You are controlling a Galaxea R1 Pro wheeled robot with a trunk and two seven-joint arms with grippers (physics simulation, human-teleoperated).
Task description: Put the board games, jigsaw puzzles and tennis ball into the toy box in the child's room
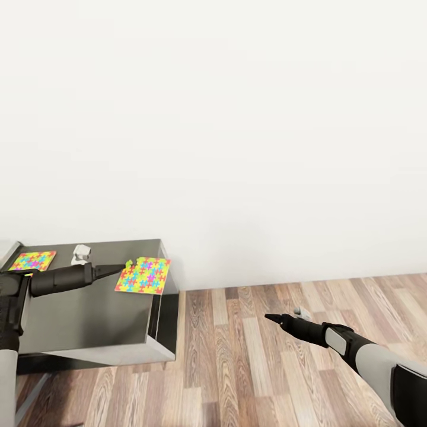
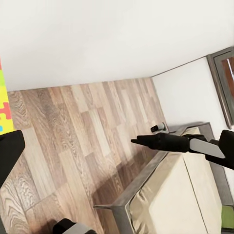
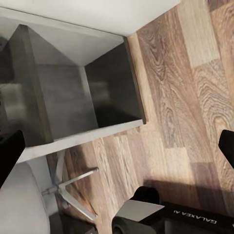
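Two jigsaw puzzles lie on the table's dark grey side unit (image 1: pixel 89 308). One puzzle (image 1: pixel 34 260) is at the back left. The other puzzle (image 1: pixel 143 275) hangs a little over the unit's right edge, and its edge (image 2: pixel 4 97) also shows in the left wrist view. My left gripper (image 1: pixel 121 270) points right with its tip at that puzzle's left edge; one finger (image 2: pixel 9 151) stands wide, so it is open and holds nothing. My right gripper (image 1: pixel 284 317) is open over the wooden floor to the right. The board games, tennis ball and toy box are out of view.
A small white object (image 1: pixel 81 254) sits at the back of the side unit. The bed (image 2: pixel 180 195), with beige mattress and dark frame, lies beyond my right arm (image 2: pixel 165 142). A chair's metal legs (image 3: pixel 73 190) stand by the unit's open side (image 3: pixel 112 87). A white wall (image 1: pixel 237 118) is ahead.
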